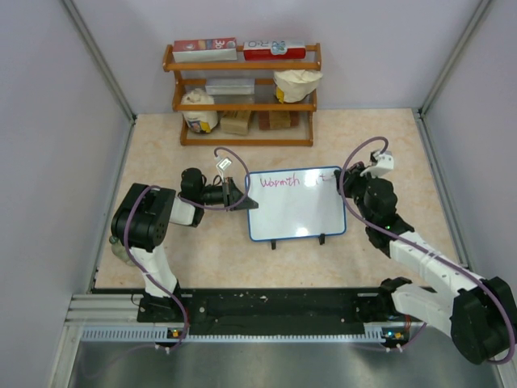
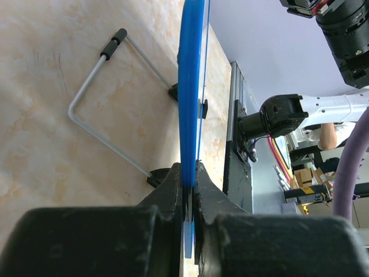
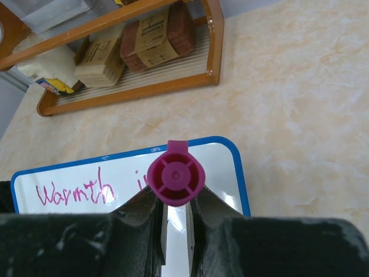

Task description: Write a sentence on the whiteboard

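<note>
Pale lilac walls close in a bench (image 1: 202, 250) topped in beige marbled stone. A wooden shelf (image 1: 242, 101) stands at the top centre of the overhead view, stacked with boxes, brown packets and a couple of tied bags.

The whiteboard (image 1: 296, 212) lies near the middle of that view. It is propped on two small black feet (image 1: 273, 242) along its lower edge, its blue frame running all the way round. "Warmth" is written in pink across its upper left, with a few more strokes towards its upper right that are too small to read.

The left claw (image 1: 242, 202) reaches in from the left of the frame and is clamped on the board's left edge. In the left wrist view the thin blue frame runs straight up from between the two dark fingers, which press against it on either side. On the left of that view a grey wire leg (image 2: 98, 109) with a black tip folds out from the back of the board and lies on the bench.

The right claw (image 1: 349, 184) sits at the board's upper right corner in the overhead view. It is closed around a magenta marker (image 3: 175, 178). In the right wrist view the marker's round rear end fills the gap between the fingers, pointing back at the camera. The board's corner and the last strokes of writing lie just beyond it. I cannot tell whether the tip touches the board.
</note>
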Available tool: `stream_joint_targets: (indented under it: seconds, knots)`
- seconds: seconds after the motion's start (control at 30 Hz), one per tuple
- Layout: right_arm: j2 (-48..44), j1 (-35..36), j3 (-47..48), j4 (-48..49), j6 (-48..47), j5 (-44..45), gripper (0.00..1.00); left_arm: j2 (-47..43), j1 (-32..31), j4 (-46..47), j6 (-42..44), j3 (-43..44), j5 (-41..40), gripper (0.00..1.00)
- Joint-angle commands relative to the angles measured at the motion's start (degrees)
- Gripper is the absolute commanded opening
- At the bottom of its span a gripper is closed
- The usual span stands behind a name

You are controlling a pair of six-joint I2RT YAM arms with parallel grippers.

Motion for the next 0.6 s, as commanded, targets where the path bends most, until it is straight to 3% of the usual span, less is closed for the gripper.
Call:
stream_joint_targets:
  seconds: [0.0, 0.57]
  knots:
    - [-1.61, -0.75, -1.09, -0.53, 0.17, -0.76, 0.0, -0.41, 0.01, -1.2, -0.43, 1.02, -0.94, 0.0]
    - [-1.97, -0.74, 0.57, -1.76, -0.35, 2.05, 0.0, -0.33, 0.1, -1.2, -0.43, 1.02, -1.03, 0.0]
